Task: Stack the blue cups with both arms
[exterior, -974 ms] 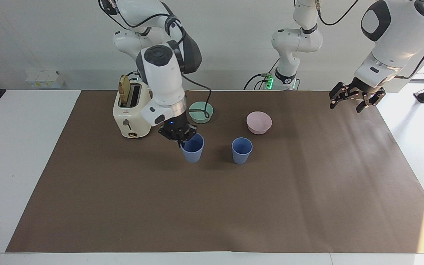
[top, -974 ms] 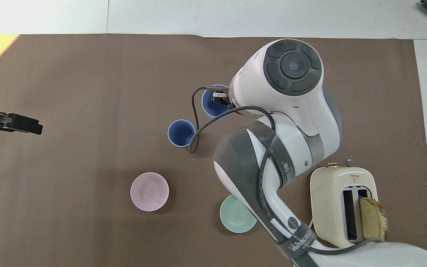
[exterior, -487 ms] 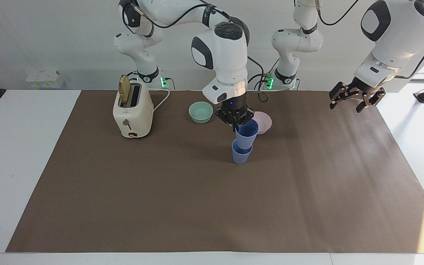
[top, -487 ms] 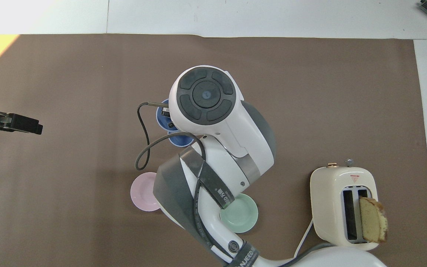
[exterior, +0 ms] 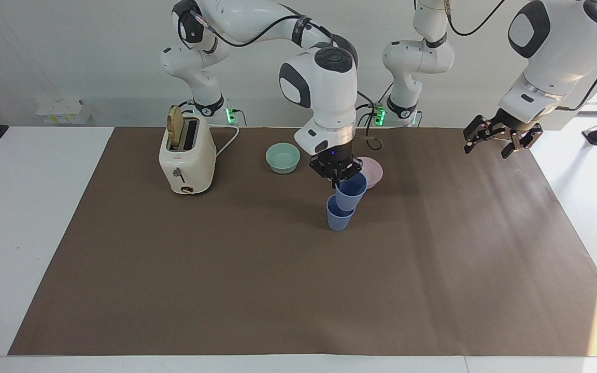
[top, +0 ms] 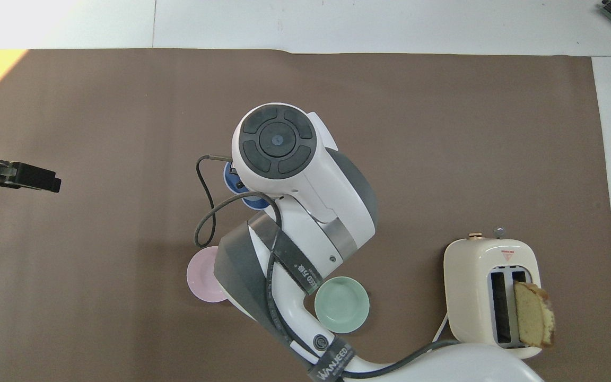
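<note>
One blue cup stands upright on the brown mat, between the pink bowl and the table's middle. My right gripper is shut on the rim of the second blue cup. It holds that cup slightly tilted, with its bottom at or in the mouth of the standing cup. In the overhead view the right arm covers both cups except for a blue sliver. My left gripper hangs open and empty in the air over the mat's edge at the left arm's end, and it also shows in the overhead view.
A cream toaster with a bread slice stands at the right arm's end. A teal-green bowl and a pink bowl sit nearer to the robots than the cups. The pink bowl is close beside the held cup.
My right gripper lifted the blue cup from beside the toaster, carried it over the other cup, then lowered it a little onto that cup. The left arm has not moved.
</note>
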Controlling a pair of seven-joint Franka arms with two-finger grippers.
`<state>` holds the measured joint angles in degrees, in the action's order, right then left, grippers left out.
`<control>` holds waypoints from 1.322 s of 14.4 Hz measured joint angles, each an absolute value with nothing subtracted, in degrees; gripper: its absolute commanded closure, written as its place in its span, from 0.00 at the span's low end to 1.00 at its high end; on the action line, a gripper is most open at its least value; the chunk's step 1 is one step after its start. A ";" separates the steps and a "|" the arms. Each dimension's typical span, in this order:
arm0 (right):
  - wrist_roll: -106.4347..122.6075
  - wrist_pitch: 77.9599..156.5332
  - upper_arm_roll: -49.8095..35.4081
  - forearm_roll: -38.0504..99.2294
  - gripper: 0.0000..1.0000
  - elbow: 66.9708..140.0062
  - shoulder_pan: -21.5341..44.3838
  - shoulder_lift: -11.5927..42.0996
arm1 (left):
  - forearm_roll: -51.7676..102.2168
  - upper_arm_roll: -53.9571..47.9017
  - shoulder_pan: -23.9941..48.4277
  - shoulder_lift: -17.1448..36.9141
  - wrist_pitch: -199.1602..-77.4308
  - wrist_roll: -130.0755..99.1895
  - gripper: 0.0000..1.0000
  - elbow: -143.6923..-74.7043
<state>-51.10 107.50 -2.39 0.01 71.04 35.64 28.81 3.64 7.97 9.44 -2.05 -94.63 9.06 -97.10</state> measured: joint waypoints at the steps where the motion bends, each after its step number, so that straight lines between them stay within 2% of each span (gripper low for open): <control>1: -51.10 107.50 -2.38 0.01 1.00 71.26 35.63 28.94 | 3.64 7.95 9.44 -2.05 -94.63 9.06 0.00 -97.10; 9: -51.10 108.93 -2.19 0.01 1.00 74.38 35.14 29.05 | 3.64 7.92 9.44 -2.05 -94.63 9.06 0.00 -97.10; 10: -51.10 110.44 -2.19 0.01 0.92 75.29 35.08 29.06 | 3.63 7.92 9.44 -2.05 -94.63 9.06 0.00 -97.10; 11: -51.16 111.61 -2.19 0.03 0.32 76.12 35.00 29.08 | 3.63 7.92 9.44 -2.05 -94.63 9.06 0.00 -97.10; 12: -51.19 112.23 -2.18 0.04 0.00 76.65 34.82 29.09 | 3.63 7.92 9.44 -2.05 -94.63 9.06 0.00 -97.10; 19: -51.40 112.17 -2.04 0.07 0.00 77.00 33.97 29.07 | 3.63 7.92 9.44 -2.05 -94.65 9.06 0.00 -97.10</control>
